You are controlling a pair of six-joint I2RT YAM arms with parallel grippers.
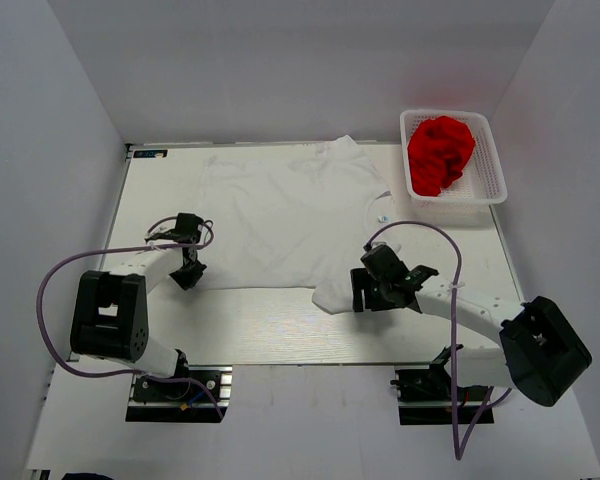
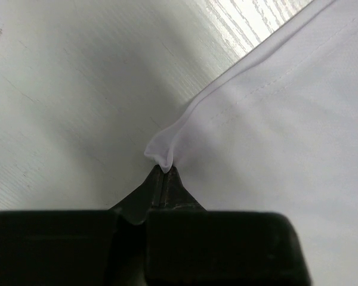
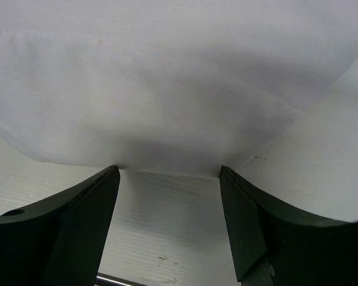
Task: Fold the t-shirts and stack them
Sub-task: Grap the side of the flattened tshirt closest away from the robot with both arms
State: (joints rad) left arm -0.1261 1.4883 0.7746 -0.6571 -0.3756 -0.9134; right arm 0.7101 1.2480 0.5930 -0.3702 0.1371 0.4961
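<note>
White t-shirt (image 1: pixel 280 215) flat on worktop (image 1: pixel 260 325). Left fingers (image 2: pixel 158 192) pinch its near-left hem corner; right fingers (image 3: pixel 83 208) wide apart at its near-right edge (red t-shirt (image 1: pixel 440 150) heaped in basket (image 1: pixel 492 172) beyond).

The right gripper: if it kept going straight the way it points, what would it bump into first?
The white t-shirt. Its near edge lies just ahead of the right gripper, between the open jaws, on the table. Depth is hard to judge, but nothing else shows in between.
</note>
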